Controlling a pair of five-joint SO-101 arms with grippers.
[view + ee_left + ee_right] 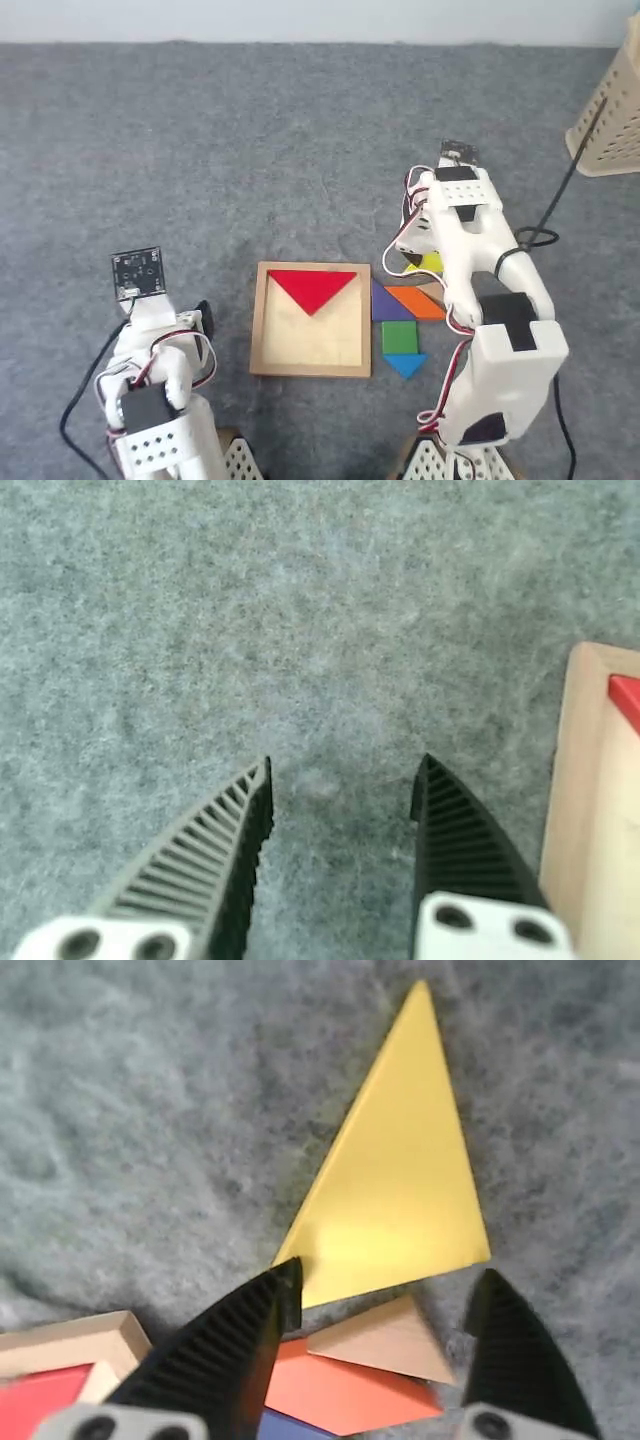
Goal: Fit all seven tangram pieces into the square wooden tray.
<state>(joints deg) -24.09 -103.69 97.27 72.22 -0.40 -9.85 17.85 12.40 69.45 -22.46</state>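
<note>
while right fingers (230, 1350) spread, yellow triangle (400, 1190) just beyond

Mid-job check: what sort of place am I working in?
Probably an indoor robot test bench: grey felt mat over the table, wooden tray in the middle, beige perforated basket at one edge.

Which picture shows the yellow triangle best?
The right wrist view: the yellow triangle shows nearly whole on the carpet, just past the open right gripper. In the high view the right arm covers most of it, leaving a yellow corner. The left wrist view faces carpet and the tray rim.
</note>
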